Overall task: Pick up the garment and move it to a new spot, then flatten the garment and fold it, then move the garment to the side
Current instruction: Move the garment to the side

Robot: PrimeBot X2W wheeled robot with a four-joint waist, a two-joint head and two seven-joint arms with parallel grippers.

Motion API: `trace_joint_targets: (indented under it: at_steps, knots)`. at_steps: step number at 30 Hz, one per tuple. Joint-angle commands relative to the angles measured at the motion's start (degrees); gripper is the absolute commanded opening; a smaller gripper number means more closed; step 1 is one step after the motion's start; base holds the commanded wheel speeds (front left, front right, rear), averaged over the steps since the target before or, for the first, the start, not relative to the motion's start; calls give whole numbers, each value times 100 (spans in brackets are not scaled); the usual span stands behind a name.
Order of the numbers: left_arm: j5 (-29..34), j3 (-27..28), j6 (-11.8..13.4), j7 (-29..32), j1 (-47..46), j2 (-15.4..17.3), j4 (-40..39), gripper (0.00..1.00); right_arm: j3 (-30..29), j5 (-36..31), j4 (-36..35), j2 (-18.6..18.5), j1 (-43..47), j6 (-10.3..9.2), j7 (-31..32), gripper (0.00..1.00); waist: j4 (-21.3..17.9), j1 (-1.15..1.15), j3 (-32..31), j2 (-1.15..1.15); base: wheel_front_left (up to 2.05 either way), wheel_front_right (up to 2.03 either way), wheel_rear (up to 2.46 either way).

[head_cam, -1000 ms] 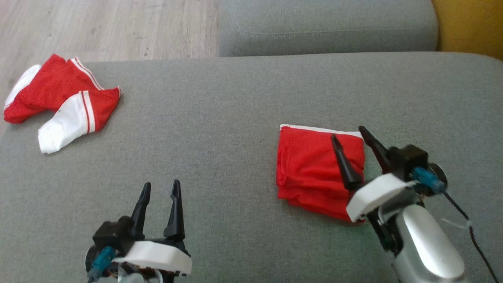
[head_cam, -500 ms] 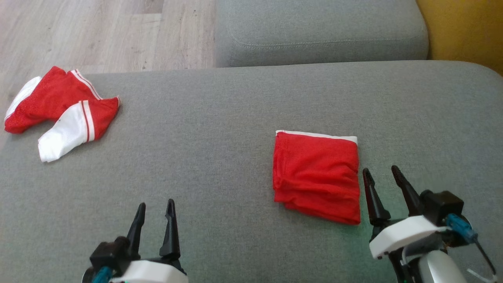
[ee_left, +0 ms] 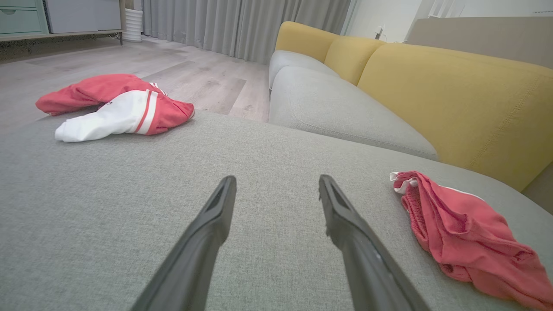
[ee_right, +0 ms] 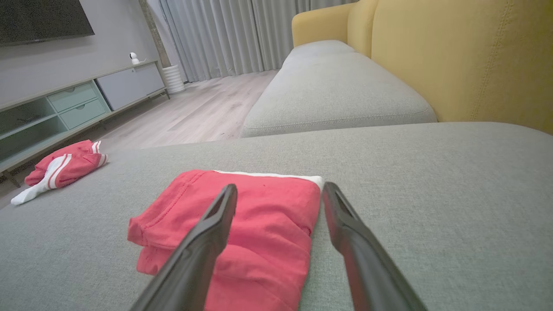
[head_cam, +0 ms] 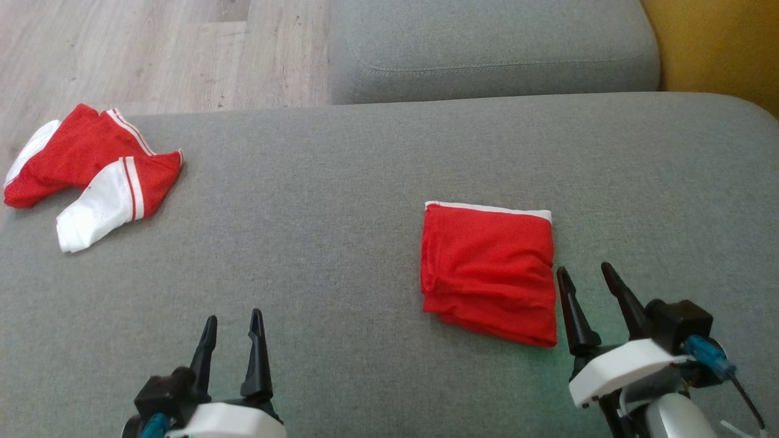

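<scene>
Folded garment [head_cam: 489, 274] on grey cushion [head_cam: 341, 243], right hand [head_cam: 582, 266] beside it, left hand [head_cam: 234, 314] apart, both spread empty, crumpled clothes [head_cam: 91, 176] far left

The red garment [head_cam: 489, 274] lies folded square (white trim at far edge) on the grey cushion [head_cam: 341, 213].

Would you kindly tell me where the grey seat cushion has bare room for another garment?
The widest bare stretch of the grey seat cushion lies between the crumpled red-and-white garment at its left corner and the folded red garment. More lies right of it, toward the yellow backrest. It is tight by the right gripper, beside that garment.
</scene>
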Motion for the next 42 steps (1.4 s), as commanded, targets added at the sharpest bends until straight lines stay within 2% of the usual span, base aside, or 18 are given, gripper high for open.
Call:
trace_joint_targets:
  at_steps: [1,10,15,19,27,33,42]
  knots:
    - [56,234,-13,-71,-124,8,-136,100,157,-3,-191,-13,-109,22,-2,100,5,0,0,0,0,0,0]
    - [104,305,-81,-71,-128,-45,-74,100,125,-32,-172,-13,-133,22,110,100,11,0,18,0,0,0,0]
    - [152,295,-110,-71,-174,-62,-59,100,-152,-282,-235,-13,-406,22,396,100,66,0,80,0,0,0,0]
    - [191,275,-137,-71,-258,-72,-40,100,-455,-515,-272,-13,-724,22,948,100,192,0,218,0,0,0,0]
    - [258,242,-199,-71,-418,-200,22,100,-881,-486,-14,-21,-1322,22,2323,100,587,0,584,0,0,0,0]
    - [301,267,-274,-71,-522,-306,108,100,-1004,-375,347,-180,-1484,22,2896,100,859,0,809,0,0,0,0]
    - [446,463,-431,-71,-616,-485,227,100,-1148,-26,903,-157,-1657,22,3264,100,1072,0,1056,0,0,0,0]
